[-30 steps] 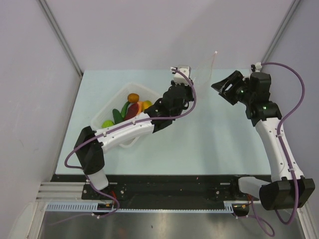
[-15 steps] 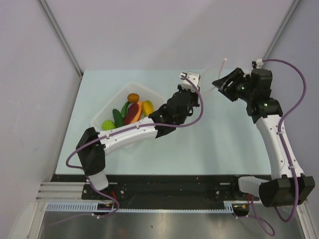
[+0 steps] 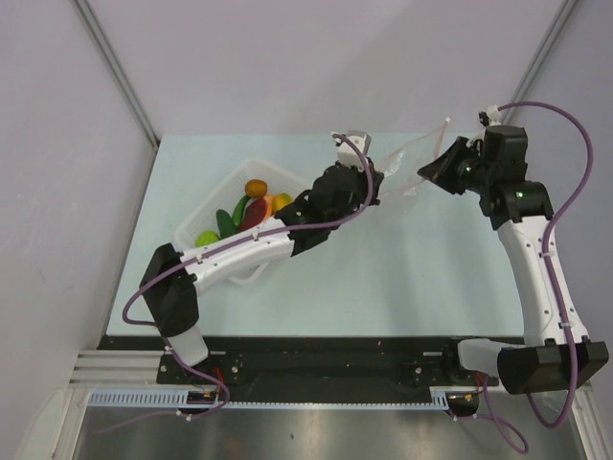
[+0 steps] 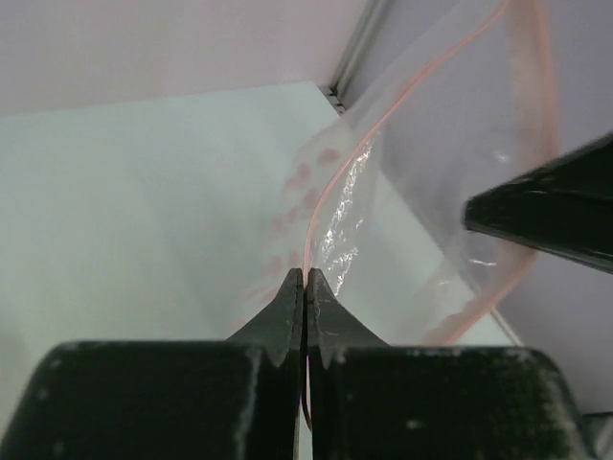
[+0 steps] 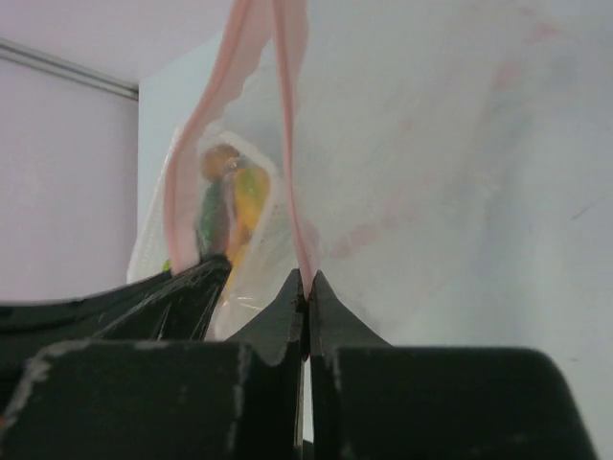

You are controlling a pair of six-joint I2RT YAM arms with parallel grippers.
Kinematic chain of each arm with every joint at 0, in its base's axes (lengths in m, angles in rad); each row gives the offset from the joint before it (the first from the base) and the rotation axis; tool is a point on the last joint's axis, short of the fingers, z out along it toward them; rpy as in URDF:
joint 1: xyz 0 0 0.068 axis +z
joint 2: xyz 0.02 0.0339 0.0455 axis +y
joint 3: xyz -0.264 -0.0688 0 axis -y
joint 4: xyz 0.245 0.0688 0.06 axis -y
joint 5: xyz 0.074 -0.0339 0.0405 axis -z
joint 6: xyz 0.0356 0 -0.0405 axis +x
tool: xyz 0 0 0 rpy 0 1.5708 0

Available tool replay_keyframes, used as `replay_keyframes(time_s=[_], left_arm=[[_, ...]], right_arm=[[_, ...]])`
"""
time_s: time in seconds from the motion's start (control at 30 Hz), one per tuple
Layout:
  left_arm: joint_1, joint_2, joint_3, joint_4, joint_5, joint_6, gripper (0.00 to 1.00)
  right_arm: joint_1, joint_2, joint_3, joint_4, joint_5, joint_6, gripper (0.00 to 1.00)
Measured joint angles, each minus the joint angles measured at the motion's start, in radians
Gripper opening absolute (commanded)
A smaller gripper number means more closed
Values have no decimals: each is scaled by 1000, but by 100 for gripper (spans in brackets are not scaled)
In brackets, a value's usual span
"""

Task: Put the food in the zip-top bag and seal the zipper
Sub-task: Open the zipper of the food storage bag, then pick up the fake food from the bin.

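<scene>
The clear zip-top bag point(image 3: 402, 161) hangs above the table, stretched between my two grippers. My left gripper point(image 3: 375, 182) is shut on one side of its pink zipper point(image 4: 330, 187), which runs up and away from the fingertips. My right gripper point(image 3: 424, 173) is shut on the other side of the zipper point(image 5: 290, 144). The bag's mouth gapes between them. The food point(image 3: 251, 213) lies in the white tray point(image 3: 278, 173): an orange piece, a dark red one, a yellow one, a green cucumber point(image 3: 225, 225) and a lime-green ball point(image 3: 207, 238). The right wrist view shows the food point(image 5: 235, 196) through the bag.
The tray stands at the back left of the pale table point(image 3: 402, 268), partly under my left arm. Grey walls close in the table's left, right and far sides. My right gripper's dark finger point(image 4: 556, 211) shows at the right of the left wrist view.
My right gripper has closed on the bag's zipper edge. The left gripper swung right, then back left, holding the bag, which now spans both grippers.
</scene>
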State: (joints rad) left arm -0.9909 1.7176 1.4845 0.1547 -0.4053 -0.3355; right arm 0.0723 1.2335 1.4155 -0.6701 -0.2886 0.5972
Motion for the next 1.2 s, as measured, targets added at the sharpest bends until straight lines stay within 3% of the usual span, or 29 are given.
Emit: replay_keyframes(time_s=[0.2, 0.33, 0.5, 0.63, 0.8, 0.9, 1.0, 1.2], left_arm=[[107, -16, -14, -109, 287, -339, 4], [127, -47, -106, -145, 398, -472, 43], [171, -81, -201, -240, 519, -483, 65], [295, -193, -310, -309, 587, -409, 89], [585, -369, -364, -419, 634, -127, 93], [704, -393, -326, -518, 626, 68, 86], [769, -339, -254, -638, 623, 247, 79], [796, -140, -139, -770, 618, 479, 76]], right_arm=[[76, -25, 145, -164, 72, -223, 0], [123, 1, 155, -221, 84, -331, 0], [157, 107, 120, -218, 69, -405, 0], [192, 183, 45, -171, 24, -432, 0], [214, 200, -11, -106, -53, -434, 0], [215, 203, -13, -51, -90, -423, 0], [215, 218, -13, -3, -119, -401, 0], [215, 261, -16, 46, -148, -368, 0]])
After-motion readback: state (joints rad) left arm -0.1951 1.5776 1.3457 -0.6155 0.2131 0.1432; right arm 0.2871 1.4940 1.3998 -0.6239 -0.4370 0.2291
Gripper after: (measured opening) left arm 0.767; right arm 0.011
